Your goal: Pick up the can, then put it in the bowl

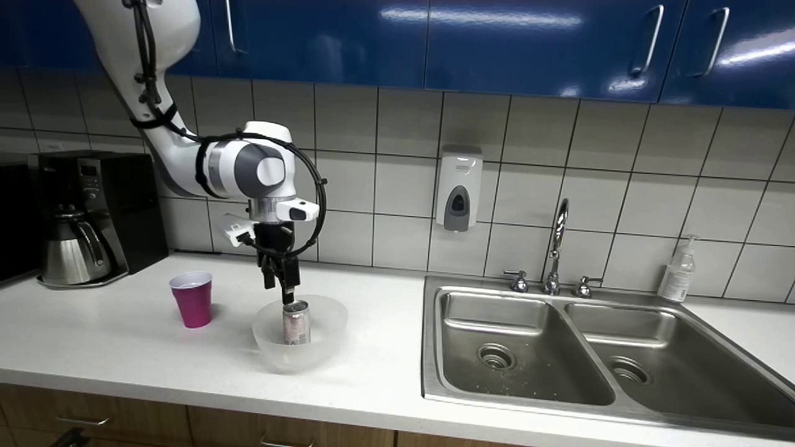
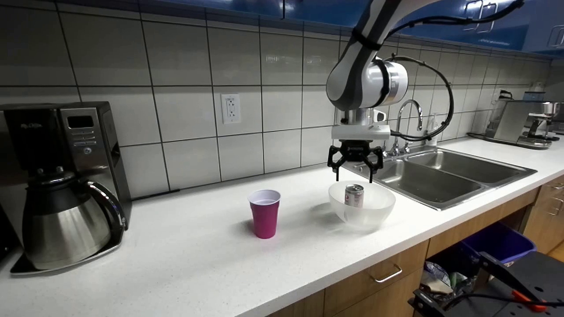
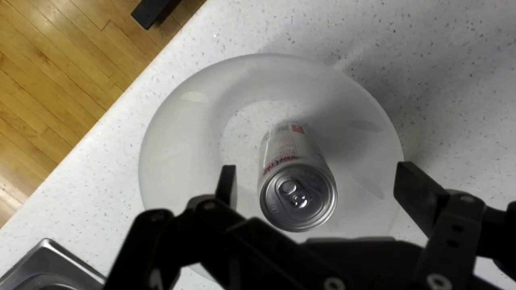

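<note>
The silvery can stands upright inside the whitish translucent bowl on the counter. Both show in an exterior view, the can inside the bowl. In the wrist view the can's lid and printed side show inside the bowl. My gripper is open and points down, just above the can, with nothing held. In the wrist view its fingertips are spread on either side of the can's lid with gaps, closer on the left. The gripper's lower parts hide the near part of the bowl.
A magenta cup stands on the counter beside the bowl, and shows in an exterior view. A coffee maker with a steel carafe stands beyond the cup. A steel double sink lies on the bowl's other side.
</note>
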`<state>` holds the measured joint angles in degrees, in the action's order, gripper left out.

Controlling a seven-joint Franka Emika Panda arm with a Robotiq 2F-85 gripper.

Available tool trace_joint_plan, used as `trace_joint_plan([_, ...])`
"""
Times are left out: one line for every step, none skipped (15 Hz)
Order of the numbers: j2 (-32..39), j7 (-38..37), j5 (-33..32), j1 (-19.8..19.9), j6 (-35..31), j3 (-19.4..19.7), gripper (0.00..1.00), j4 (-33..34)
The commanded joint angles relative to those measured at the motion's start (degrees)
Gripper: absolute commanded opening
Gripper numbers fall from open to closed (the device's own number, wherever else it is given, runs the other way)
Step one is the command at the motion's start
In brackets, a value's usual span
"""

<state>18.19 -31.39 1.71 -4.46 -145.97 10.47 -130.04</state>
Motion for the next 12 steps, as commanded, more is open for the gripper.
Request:
trace_joint_plan([-7.55,-3.69,-3.85,-1.25,-0.26,0.32,1.00,-7.25])
trace_joint_plan([-8.88,-4.85,-5.14,-1.48,-0.36,0.15,1.00,-8.73])
trace_joint_plan([-10.04,-5.68,-6.34,-1.57,-0.33,-0.17,1.00,-10.05])
trace_joint_plan([-11.17,-6.71,-7.69,-1.73,-0.35,-0.56,1.00,-11.38])
trace_joint_plan([-12.27,-7.39,-8.77,-1.76,-0.46,-1.07,1.00,-12.71])
trace_joint_plan([-13.41,-8.15,-9.69,-1.77,-0.67,-1.60,1.00,-14.02])
trace_joint_plan([-14.28,-8.63,-10.00,-1.61,-0.66,-2.24,1.00,-15.03])
trace_joint_plan([-15.06,-8.93,-9.95,-1.32,-0.23,-2.96,1.00,-15.86])
trace_joint_plan([-11.09,-6.72,-8.62,-0.09,0.01,-3.35,1.00,-12.31])
trace_joint_plan([-11.93,-6.97,-8.66,-0.04,0.00,-3.84,1.00,-13.28])
trace_joint_plan([-12.52,-7.07,-8.66,0.00,0.00,-4.13,1.00,-13.90])
trace_joint_plan([-12.88,-7.08,-8.66,0.05,0.00,-4.24,1.00,-14.23])
